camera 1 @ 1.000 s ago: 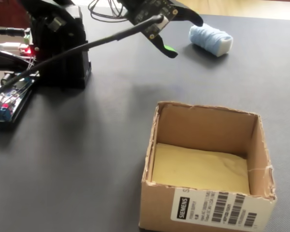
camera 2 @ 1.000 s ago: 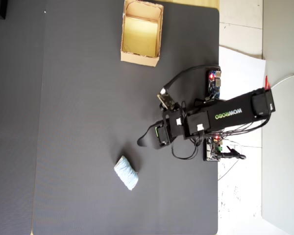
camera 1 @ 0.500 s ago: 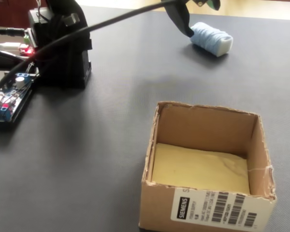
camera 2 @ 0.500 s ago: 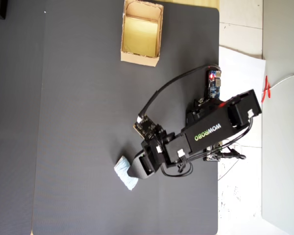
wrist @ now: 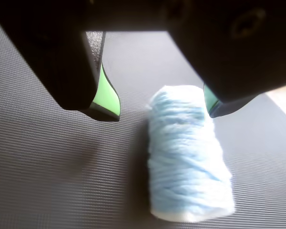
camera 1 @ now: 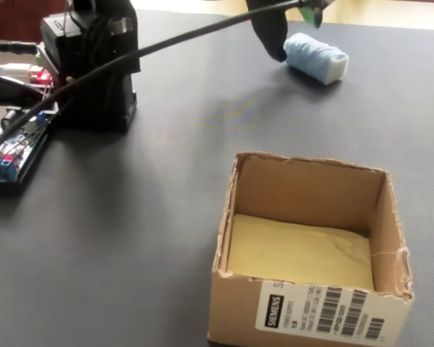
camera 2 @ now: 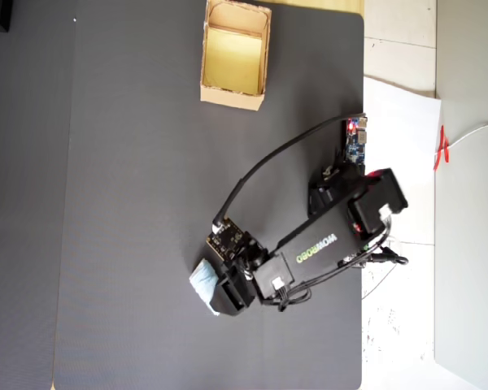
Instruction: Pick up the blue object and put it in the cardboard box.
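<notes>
— What's the arm [camera 2: 325, 236] made of, by the look of it?

— Black plastic links, boxy, with "WOWROBO" in green letters along the long upper link.

— Any colour besides that?

— Bright green pads line the inner faces of the jaws in the wrist view. A small circuit board [camera 2: 227, 241] sits near the wrist.

— Cables?

— A thick black cable [camera 1: 166, 43] arcs from the square black base [camera 1: 94, 65] towards the wrist.

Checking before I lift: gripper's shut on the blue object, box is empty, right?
Not shut. In the wrist view the gripper is open, its jaws either side of the blue object's far end, which lies on the mat. The box is empty, as the fixed view shows.
</notes>
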Controlling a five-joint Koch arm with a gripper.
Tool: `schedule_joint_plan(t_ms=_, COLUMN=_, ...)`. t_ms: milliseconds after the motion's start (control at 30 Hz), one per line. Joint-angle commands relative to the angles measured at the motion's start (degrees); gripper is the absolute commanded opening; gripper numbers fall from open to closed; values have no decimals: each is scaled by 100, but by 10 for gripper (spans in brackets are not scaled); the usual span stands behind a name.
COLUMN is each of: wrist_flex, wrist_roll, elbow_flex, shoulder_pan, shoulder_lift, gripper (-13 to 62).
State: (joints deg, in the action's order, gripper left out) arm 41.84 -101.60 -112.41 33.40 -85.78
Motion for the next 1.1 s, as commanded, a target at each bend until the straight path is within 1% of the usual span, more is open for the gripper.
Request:
schedule_joint_plan(t_ms=0, wrist_flex=-220, wrist_roll=-26, elbow_flex=466, shoulder_pan=88, shoulder_lift=0, gripper=334)
schedule_joint_plan(t_ms=300, wrist_flex=-571, wrist_roll=-18, elbow_flex=686, shoulder_pan=79, shoulder_lift=747, gripper=334)
schedule_joint_plan(t_ms=333, wrist_flex=-589, wrist_roll=-18, elbow_flex=809, shoulder_pan=88, shoulder_lift=967, gripper=334)
schedule_joint_plan(t_ms=500, wrist_flex=-624, wrist_roll=-35, elbow_flex=1134, shoulder_pan=123, shoulder_lift=1389, gripper=323)
schedule_joint_plan(t_ms=567, wrist_flex=-624, wrist_roll=-35, elbow_flex=1213, shoulder_pan=123, shoulder_lift=1485, gripper=292)
schedule_joint_plan(t_ms=633, wrist_flex=-624, wrist_roll=-9, elbow_flex=1239, shoulder_pan=114, shoulder_lift=1556, gripper=244)
schedule_joint_plan(t_ms=733, wrist_flex=-677, wrist_roll=439, elbow_flex=1248, shoulder_pan=88, shoulder_lift=1582, gripper=113)
schedule_joint_plan(t_ms=800, wrist_flex=-905, wrist_roll=738, elbow_flex=1248, shoulder_pan=70, shoulder_lift=1582, gripper=48)
schedule_joint_plan(t_ms=867, wrist_flex=-984, wrist_roll=817, elbow_flex=1257, shoulder_pan=70, shoulder_lift=1556, gripper=28)
schedule_joint_plan(t_ms=1067, wrist_flex=-1090, wrist_roll=879, elbow_flex=1107, shoulder_pan=-105, shoulder_lift=1125, gripper=29)
